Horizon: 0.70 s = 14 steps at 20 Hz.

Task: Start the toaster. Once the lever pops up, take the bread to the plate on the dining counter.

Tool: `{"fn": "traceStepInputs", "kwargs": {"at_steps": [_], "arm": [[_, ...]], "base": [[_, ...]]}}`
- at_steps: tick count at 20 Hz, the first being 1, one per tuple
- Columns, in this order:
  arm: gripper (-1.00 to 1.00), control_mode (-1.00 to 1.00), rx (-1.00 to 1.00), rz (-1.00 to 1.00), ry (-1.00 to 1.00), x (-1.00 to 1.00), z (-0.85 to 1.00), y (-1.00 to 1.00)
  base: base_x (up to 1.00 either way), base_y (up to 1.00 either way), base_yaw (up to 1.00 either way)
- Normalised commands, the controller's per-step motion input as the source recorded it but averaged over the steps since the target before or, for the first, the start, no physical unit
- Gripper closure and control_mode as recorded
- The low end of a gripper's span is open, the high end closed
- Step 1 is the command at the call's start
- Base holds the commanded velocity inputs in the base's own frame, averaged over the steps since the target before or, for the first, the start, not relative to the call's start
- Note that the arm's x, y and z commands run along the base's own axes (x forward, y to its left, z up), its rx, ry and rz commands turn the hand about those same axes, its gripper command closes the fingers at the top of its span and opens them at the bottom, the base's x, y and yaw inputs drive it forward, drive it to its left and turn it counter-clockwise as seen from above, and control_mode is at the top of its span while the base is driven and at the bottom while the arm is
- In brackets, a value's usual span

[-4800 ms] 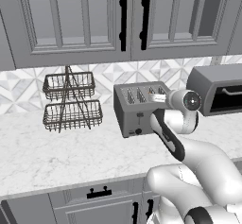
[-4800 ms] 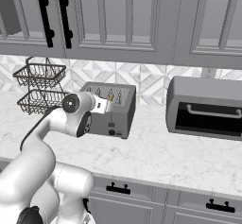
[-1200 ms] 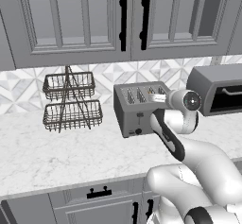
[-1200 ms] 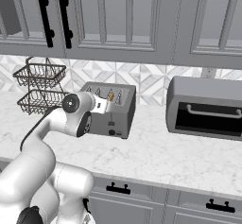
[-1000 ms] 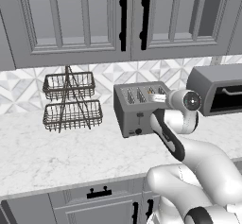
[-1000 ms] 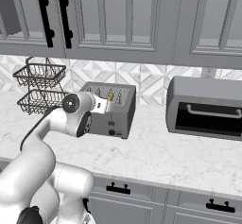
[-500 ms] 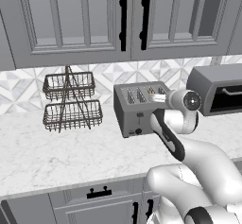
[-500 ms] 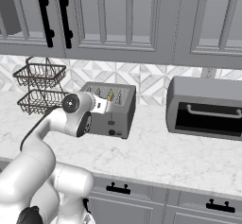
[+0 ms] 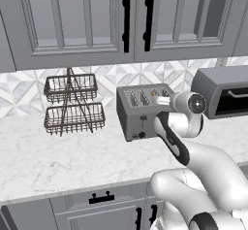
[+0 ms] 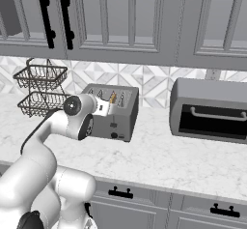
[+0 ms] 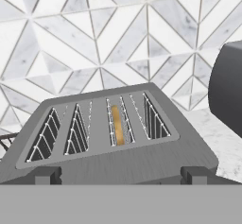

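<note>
Now the gripper (image 11: 121,175) hangs just before the toaster (image 11: 108,142), fingers (image 11: 47,175) spread wide apart, gripping nothing; bread (image 11: 117,126) sits in a slot beyond them.

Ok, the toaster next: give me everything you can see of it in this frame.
The toaster is a boxy grey metal unit with four slots on top and two small black knobs low on its front. It stands upright on the white marble worktop, near the tiled wall, between the wire basket rack and the wider grey oven. In the hand view, the bread sits sunk in the third slot from the left. The open gripper hovers over its front edge; whether they touch is unclear.
</note>
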Motion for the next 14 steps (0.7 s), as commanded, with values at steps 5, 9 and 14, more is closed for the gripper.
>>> {"fn": "traceStepInputs", "kwargs": {"at_steps": [5,9,14], "arm": [[-1.0,-1.0,0.0,0.0,0.0,0.0,0.0,0.0],[-1.0,-1.0,0.0,0.0,0.0,0.0,0.0,0.0],[-1.0,-1.0,0.0,0.0,0.0,0.0,0.0,0.0]], "base": [[0.0,0.0,0.0],[0.0,0.0,0.0],[0.0,0.0,0.0]]}}
